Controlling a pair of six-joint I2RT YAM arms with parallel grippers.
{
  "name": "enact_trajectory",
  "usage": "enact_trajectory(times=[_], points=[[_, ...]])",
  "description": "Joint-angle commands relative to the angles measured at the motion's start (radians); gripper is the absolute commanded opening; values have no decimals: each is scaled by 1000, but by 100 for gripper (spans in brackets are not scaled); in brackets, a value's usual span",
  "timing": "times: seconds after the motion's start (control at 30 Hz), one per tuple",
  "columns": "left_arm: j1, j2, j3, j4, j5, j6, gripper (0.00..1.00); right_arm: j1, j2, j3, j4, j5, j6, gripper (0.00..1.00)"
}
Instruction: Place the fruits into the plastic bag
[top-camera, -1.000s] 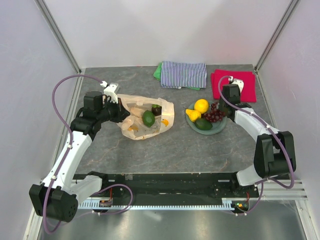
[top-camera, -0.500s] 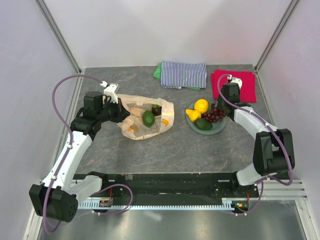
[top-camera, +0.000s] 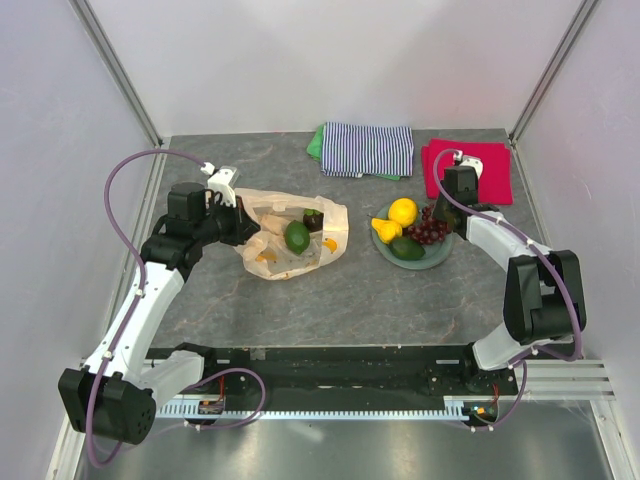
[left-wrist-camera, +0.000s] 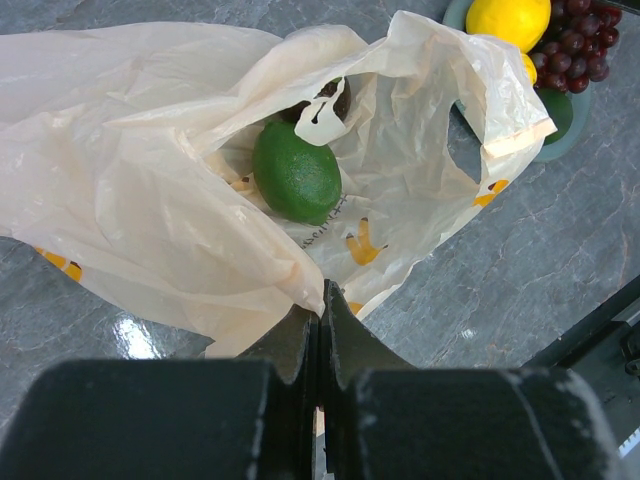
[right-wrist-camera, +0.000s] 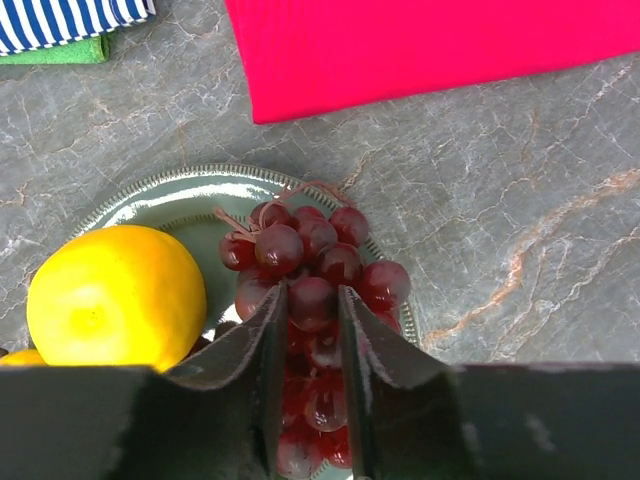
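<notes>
On the plate (right-wrist-camera: 175, 192): the lemon (right-wrist-camera: 115, 295) and the grape bunch (right-wrist-camera: 300, 245) sit side by side. The yellow pear (top-camera: 386, 229) and the avocado (top-camera: 407, 248) are there too.
Inside the plastic bag (left-wrist-camera: 130, 180): the lime (left-wrist-camera: 296, 172) lies in the open mouth. Something dark sits behind it, too hidden to name.
Left tool (left-wrist-camera: 321, 298): pinched shut on the near edge of the bag, holding the mouth up and open.
Right tool (right-wrist-camera: 310, 295): down over the grape bunch, one finger on each side, close against the grapes. I cannot tell if it squeezes them tight.
Step in hand: picking up the grapes, I think.
How far along: one fruit is in the bag for sure and four are on the plate, so most of the job is left.
Risk, grapes: the bunch is bumpy and the fingers sit on only a few grapes in the middle. It could slip out or swing when lifted.
Risk, lemon: it is just beside one finger. A bump could roll it off the plate.
Risk, bag: it is thin and floppy. If the pinch slips, the mouth falls flat.
Nearby on the surface (right-wrist-camera: 520, 200): a red cloth (right-wrist-camera: 420, 40) and a striped cloth (right-wrist-camera: 70, 20), beyond the plate.
</notes>
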Motion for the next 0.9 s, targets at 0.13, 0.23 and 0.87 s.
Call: enact_trajectory(times=[0.13, 0.23, 0.87], points=[[5, 1, -2, 8, -19, 20, 2, -10, 22, 42, 35, -15, 12, 22], [5, 1, -2, 8, -21, 20, 2, -12, 6, 41, 34, -17, 14, 13], [5, -3, -1, 6, -10, 20, 2, -15, -201, 12, -9, 74, -23, 0]])
